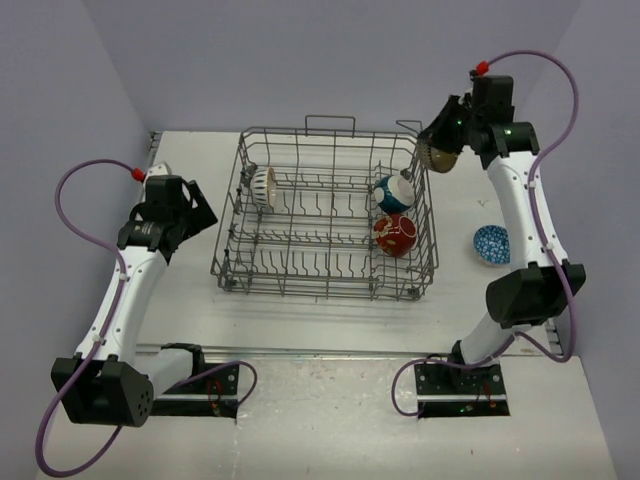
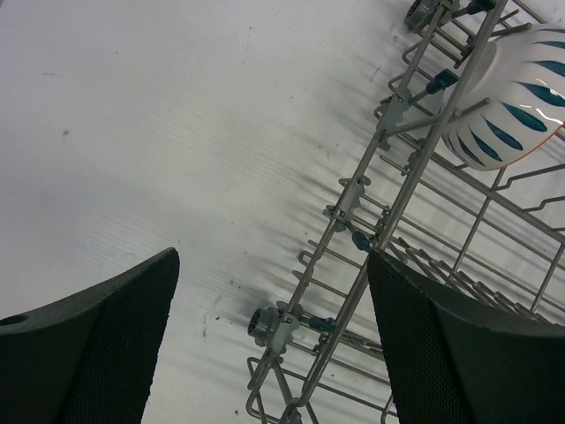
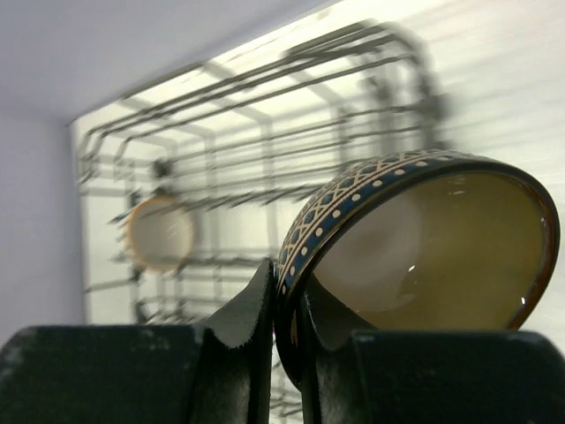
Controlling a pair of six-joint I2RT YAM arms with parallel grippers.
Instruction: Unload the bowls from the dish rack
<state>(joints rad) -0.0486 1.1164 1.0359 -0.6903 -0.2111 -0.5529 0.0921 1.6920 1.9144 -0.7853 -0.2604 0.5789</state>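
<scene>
The dish rack (image 1: 325, 215) stands in the middle of the table (image 1: 300, 320) and has three bowls in it. At its 9 o'clock side the striped bowl (image 1: 263, 187) stands on edge between the wires. At 2 o'clock the teal bowl (image 1: 394, 192) leans tilted, and just below it, at about 4 o'clock, lies the red bowl (image 1: 395, 235). Outside the rack, at its 3 o'clock, the blue bowl (image 1: 491, 244) sits upright on the table.

The left arm (image 1: 125, 300) reaches forward, and the left gripper (image 2: 272, 261) hangs over the table near the rack's 9 o'clock wall, its jaws wide apart and holding nothing. The right arm (image 1: 525, 210) stretches far, and the right gripper (image 3: 284, 291) is closed on the rim of the brown bowl (image 3: 433, 247), holding it tilted in the air above the rack's 1 o'clock corner.
</scene>
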